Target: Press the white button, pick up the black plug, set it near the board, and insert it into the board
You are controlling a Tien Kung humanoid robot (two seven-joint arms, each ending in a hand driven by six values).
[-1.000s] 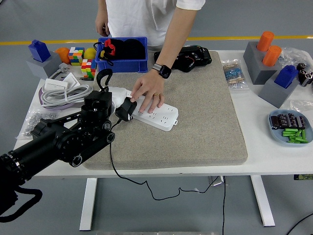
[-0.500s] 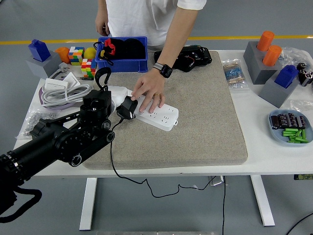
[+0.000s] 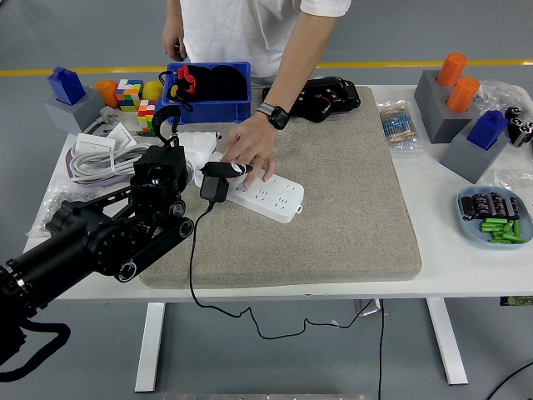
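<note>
A white power strip [image 3: 275, 197] lies on the grey mat [image 3: 350, 183], left of its middle. A person's hand [image 3: 248, 152] rests on the strip's left part and holds it down. My left hand [image 3: 218, 173] reaches in from the lower left and is open at the black plug [image 3: 213, 188], with a dark fingertip [image 3: 231, 169] over its top. The plug hangs at the strip's left end, close to the person's fingers. Its black cable [image 3: 193, 275] runs down over the table's front edge. I cannot make out the white button.
A blue bin [image 3: 210, 93] with black and red items stands behind the mat, with colour cubes [image 3: 140, 104] and a coiled white cable [image 3: 104, 158] to its left. Grey blocks with orange pegs [image 3: 445, 100] and a blue plate [image 3: 493, 218] are at the right.
My left hand has risen and turned a little, with the plug now hanging under its fingertip at the strip's left end. The person's hand has stayed on the strip.
</note>
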